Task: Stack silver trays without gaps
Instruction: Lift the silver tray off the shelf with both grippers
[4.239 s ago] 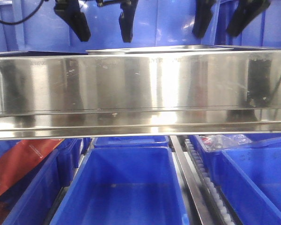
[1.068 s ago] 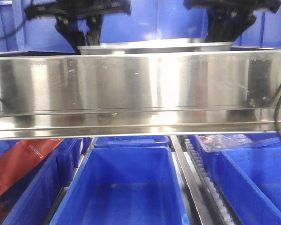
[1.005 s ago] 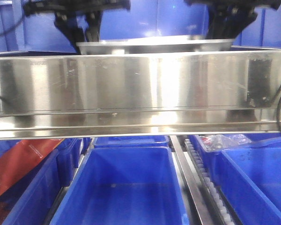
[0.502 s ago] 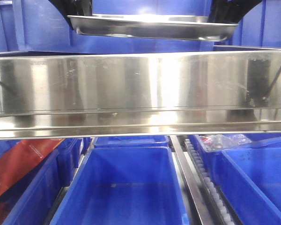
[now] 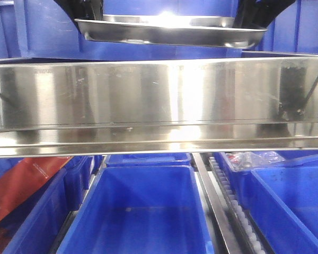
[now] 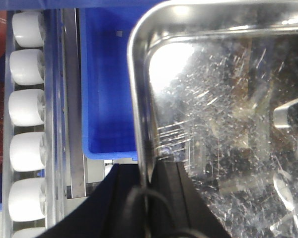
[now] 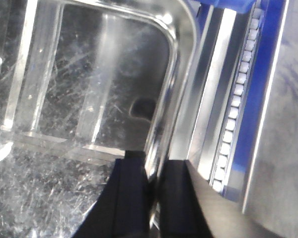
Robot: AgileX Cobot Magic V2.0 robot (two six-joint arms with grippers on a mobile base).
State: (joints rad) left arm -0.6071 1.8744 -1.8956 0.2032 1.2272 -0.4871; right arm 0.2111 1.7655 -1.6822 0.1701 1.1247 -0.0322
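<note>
Front view: silver tray (image 5: 169,33) aloft, clear of steel beam (image 5: 159,100) | left hand (image 6: 148,172), right hand (image 7: 155,164) pinching its rims

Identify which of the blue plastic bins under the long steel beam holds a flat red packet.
The leftmost blue plastic bin: the flat red packet leans inside it. The middle bin shows none; a right-hand bin holds a crumpled clear bag.

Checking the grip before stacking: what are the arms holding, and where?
A silver tray, by its rim: the left gripper clamps one end, the right gripper the opposite end.
</note>
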